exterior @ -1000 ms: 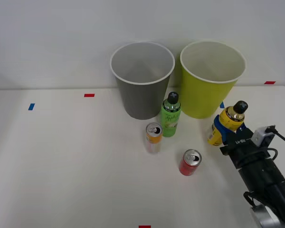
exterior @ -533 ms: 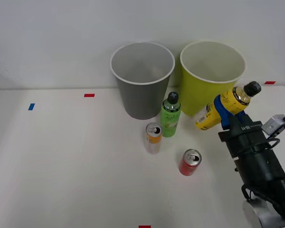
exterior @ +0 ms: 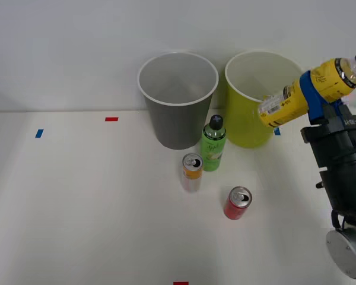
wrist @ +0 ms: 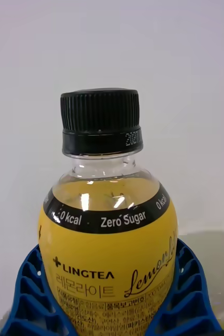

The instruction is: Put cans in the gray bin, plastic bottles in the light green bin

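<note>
Two big bins at the back of the table (exterior: 77,196): gray bin (exterior: 177,124) on the left, light green bin (exterior: 249,122) beside it, both upright and open-mouthed. Below them, green bottle (exterior: 213,145) standing just in front of the gap between the bins, white-and-orange can (exterior: 191,172) near it, red can (exterior: 237,203) a little apart.

Right gripper (exterior: 315,98) raised beside the light green bin's right rim, blue ribbed fingers (wrist: 30,299) clamped on the yellow bottle (exterior: 302,92). Bottle tipped nearly flat, long axis running across, base toward the green bin's mouth, cap end away to the right. Mouth just behind the bottle's base; likely a short carry leftward before release.

A second ago: bottle already gripped and leaning to the right. Half a second ago: lifted and tilting. Now higher and more level.
</note>
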Action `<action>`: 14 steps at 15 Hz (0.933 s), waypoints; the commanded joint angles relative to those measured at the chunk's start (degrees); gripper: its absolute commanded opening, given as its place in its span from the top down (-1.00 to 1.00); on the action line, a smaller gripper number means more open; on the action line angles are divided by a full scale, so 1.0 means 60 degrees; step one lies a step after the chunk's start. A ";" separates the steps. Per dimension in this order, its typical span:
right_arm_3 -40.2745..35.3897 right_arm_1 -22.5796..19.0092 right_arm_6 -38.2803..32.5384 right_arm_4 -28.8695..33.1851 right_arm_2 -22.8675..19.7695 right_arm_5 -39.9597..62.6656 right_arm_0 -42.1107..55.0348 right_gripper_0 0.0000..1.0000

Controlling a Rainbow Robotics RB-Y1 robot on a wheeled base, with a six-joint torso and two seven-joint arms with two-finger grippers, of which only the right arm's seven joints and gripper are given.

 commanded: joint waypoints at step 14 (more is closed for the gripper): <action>0.0652 0.1107 -0.0011 0.0387 -0.1704 0.5995 -0.4631 1.00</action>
